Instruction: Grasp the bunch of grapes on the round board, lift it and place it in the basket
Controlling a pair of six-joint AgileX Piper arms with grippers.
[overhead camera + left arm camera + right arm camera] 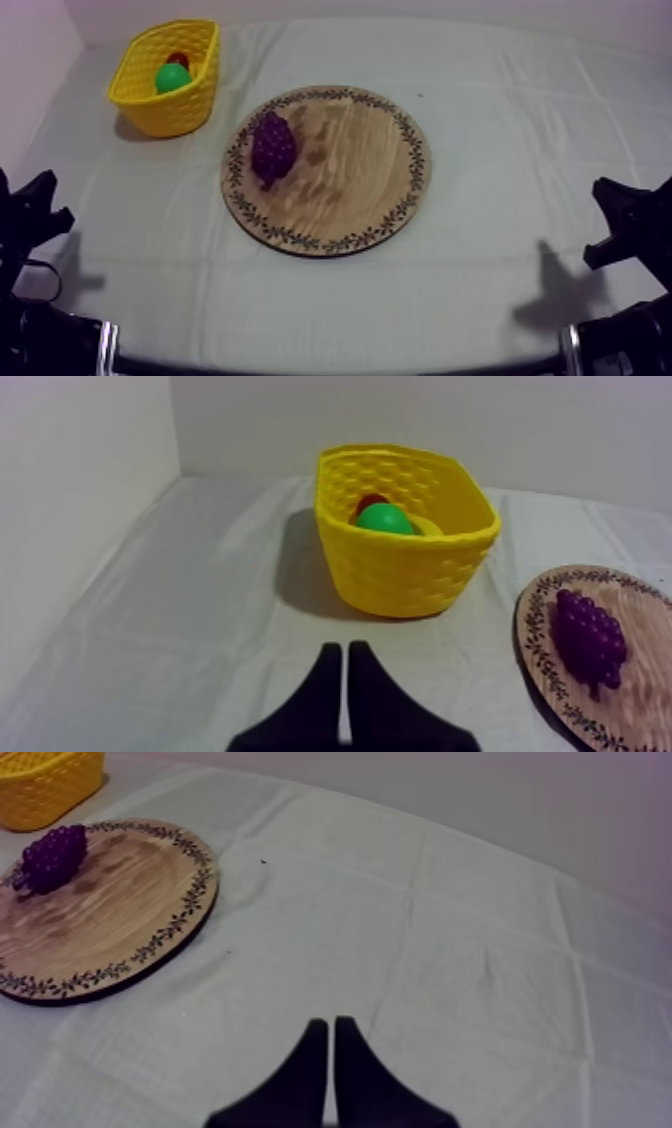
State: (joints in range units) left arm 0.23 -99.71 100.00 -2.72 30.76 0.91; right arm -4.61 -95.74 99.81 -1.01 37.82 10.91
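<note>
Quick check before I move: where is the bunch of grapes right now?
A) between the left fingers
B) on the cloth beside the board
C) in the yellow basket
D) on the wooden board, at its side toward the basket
D: the bunch of grapes lies on the wooden board, on the part nearest the yellow basket.

Small red fruit (178,59) in yellow basket (170,115) — mostly behind, perhaps, pear (172,79).

Lab-like robot test bench: cloth-draped table (500,130), bare white walls (80,496), toy bunch of grapes (272,147).
</note>
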